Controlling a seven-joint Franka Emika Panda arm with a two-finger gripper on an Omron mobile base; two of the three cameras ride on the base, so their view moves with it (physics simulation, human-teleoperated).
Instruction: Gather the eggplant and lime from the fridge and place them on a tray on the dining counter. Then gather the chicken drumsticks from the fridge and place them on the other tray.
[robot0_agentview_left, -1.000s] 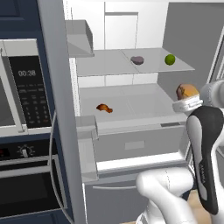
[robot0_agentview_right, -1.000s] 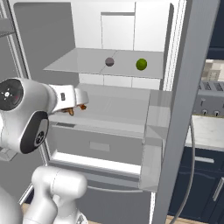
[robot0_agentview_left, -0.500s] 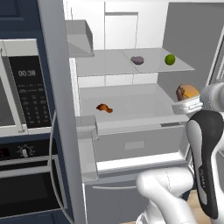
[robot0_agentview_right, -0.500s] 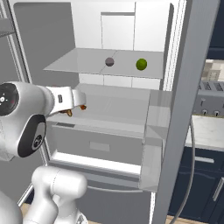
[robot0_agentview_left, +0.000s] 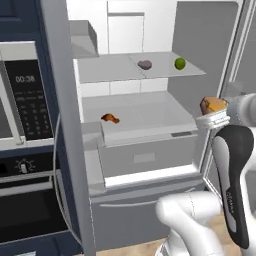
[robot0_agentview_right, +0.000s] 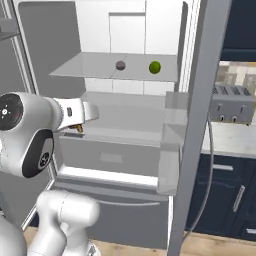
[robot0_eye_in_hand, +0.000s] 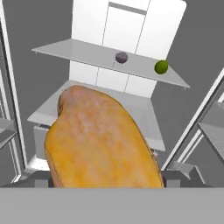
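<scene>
jaws grip chicken drumstick (robot0_eye_in_hand: 100, 140); beyond jaws, eggplant (robot0_eye_in_hand: 121, 57) and lime (robot0_eye_in_hand: 161, 66) on fridge shelf (robot0_eye_in_hand: 78, 51).

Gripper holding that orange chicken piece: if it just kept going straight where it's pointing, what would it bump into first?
The gripper, closed on a chicken drumstick, points into the open fridge. Going straight, it would probably meet the lower shelf or the white back wall first, below the lime. Depth is hard to judge.

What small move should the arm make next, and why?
Probably draw back from the fridge toward the trays: the claw is shut on a chicken drumstick, already clear of the lower shelf, where another drumstick lies.
</scene>
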